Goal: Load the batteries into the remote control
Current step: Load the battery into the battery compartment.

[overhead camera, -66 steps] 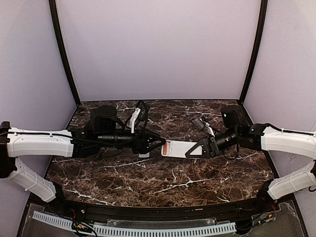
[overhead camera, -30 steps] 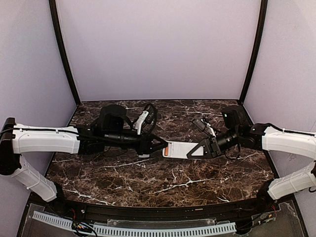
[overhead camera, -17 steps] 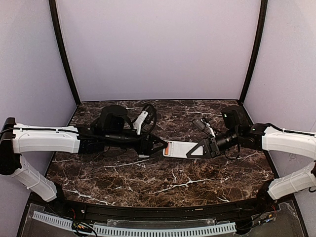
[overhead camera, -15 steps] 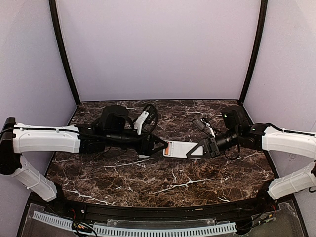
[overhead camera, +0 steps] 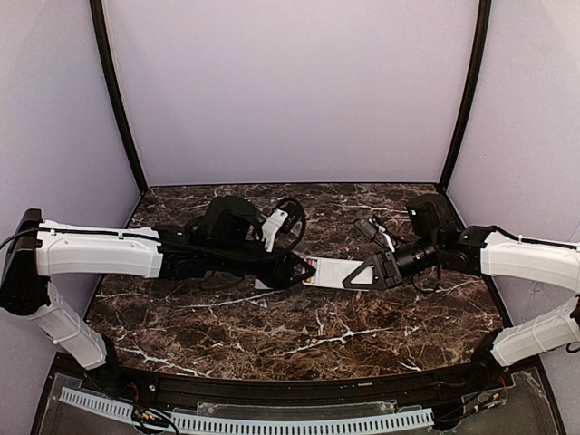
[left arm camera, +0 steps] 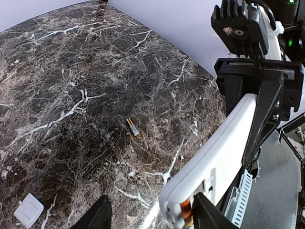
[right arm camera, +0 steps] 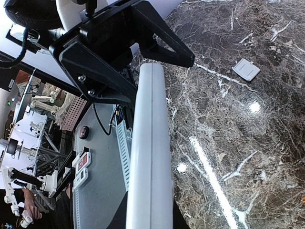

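My right gripper [overhead camera: 362, 273] is shut on the white remote control [overhead camera: 331, 272] and holds it level above the table, back side up. In the left wrist view the remote [left arm camera: 224, 148] shows an open compartment at its near end with an orange battery [left arm camera: 185, 213] in it. My left gripper [left arm camera: 153, 218] is open, its fingers [left arm camera: 99, 215] straddling that end. A second battery [left arm camera: 133, 128] lies on the marble. In the right wrist view the remote [right arm camera: 148, 143] is seen edge-on in my right gripper [right arm camera: 148, 212], with the left gripper [right arm camera: 143, 43] at its far tip.
The white battery cover [left arm camera: 28, 210] lies flat on the dark marble table [overhead camera: 299, 335], also seen in the right wrist view [right arm camera: 246, 69]. Lilac walls close in the back and sides. A slotted cable tray [overhead camera: 236, 419] runs along the near edge.
My left arm has reached further right and its wrist has turned, bringing the open gripper up to the remote's left end. The right arm and remote have stayed still.
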You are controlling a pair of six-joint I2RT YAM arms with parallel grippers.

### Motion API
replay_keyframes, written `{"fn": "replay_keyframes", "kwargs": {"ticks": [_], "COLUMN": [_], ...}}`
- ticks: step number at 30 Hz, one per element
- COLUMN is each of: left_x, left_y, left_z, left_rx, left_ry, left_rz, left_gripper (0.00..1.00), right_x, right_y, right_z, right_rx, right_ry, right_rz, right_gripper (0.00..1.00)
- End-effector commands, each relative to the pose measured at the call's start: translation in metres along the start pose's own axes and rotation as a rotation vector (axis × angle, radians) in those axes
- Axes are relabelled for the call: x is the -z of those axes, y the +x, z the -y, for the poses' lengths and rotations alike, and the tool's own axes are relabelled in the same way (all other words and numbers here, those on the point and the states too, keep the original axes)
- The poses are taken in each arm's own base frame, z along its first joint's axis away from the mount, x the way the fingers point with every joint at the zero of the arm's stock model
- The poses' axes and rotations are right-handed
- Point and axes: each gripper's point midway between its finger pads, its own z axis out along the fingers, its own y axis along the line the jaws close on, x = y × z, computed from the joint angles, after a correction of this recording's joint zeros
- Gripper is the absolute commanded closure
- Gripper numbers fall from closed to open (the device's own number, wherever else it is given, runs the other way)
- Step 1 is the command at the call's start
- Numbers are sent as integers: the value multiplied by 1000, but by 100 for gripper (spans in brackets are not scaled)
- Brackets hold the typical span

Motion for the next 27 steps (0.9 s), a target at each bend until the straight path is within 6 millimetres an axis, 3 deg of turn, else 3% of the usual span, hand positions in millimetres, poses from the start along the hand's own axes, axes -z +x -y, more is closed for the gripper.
{"fn": "replay_keyframes", "kwargs": {"ticks": [1,7,13,18,21,27], "left_x": [-2,-1,-3,1,17,28], "left_y": [4,15,9,-9,-36,-54], "left_z": [-6,-22,-23,-12,-9,-20], "left_rx": [3,7,4,-11,-36,-93], "left_ry": [-50,-136,-151,-104,-110,-195], "left_rz": [-37,-87,-74,-7,108,161], "left_gripper": [43,52,59,37,21,17], "right_x": [3,7,8,12,26,67], "right_y": [-15,-15,-14,-15,-18,-26], "right_z": [-7,-6,-6,3,20,57], "right_rx": [37,35,31,13,-27,-105], "right_ry": [-8,-9,-10,17,61,174], "right_rz": [35,43,45,58,98,198], "right_gripper": [100,100,100,100,100,100]}}
